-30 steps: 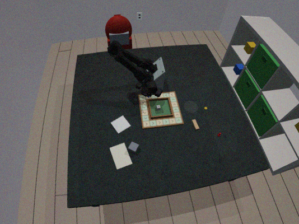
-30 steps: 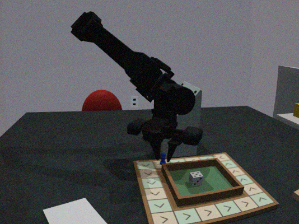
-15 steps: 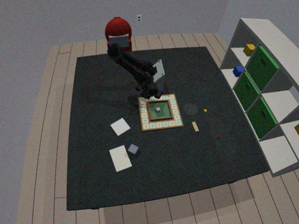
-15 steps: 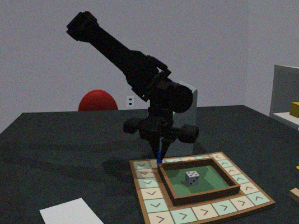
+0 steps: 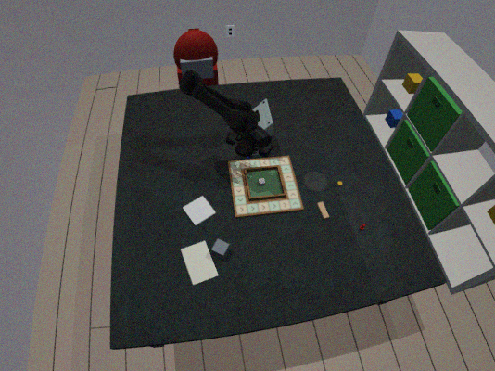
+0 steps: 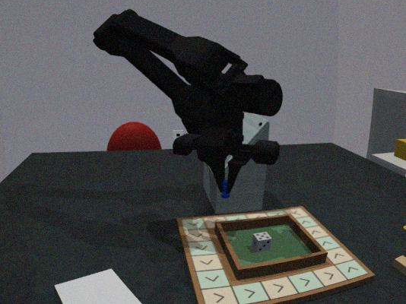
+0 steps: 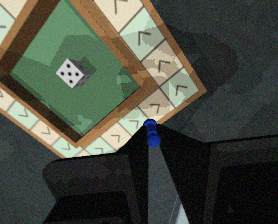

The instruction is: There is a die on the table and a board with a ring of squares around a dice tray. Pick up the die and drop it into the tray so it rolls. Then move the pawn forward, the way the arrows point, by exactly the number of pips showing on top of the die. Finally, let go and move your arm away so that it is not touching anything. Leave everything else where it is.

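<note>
My gripper [image 6: 225, 185] [image 7: 150, 128] [image 5: 252, 152] is shut on the small blue pawn [image 6: 225, 190] [image 7: 151, 135] and holds it in the air above the far left corner of the board [image 6: 213, 280] [image 5: 269, 211] [image 7: 161, 64]. The board has a ring of cream and pale green arrow squares around a brown-walled dice tray [image 6: 277, 265] [image 7: 22, 31] with a green floor. The white die [image 6: 261, 242] [image 5: 261, 181] [image 7: 73, 73] rests in the tray with several pips on top.
A pale grey box [image 6: 248, 165] [image 5: 263, 113] stands just behind the gripper. Two white sheets [image 5: 198, 210] [image 5: 199, 262], a grey cube [image 5: 221, 247], a wooden block [image 5: 323, 210] and small yellow [image 5: 339, 183] and red [image 5: 362, 226] pieces lie around. A shelf [image 5: 436, 136] stands at the right.
</note>
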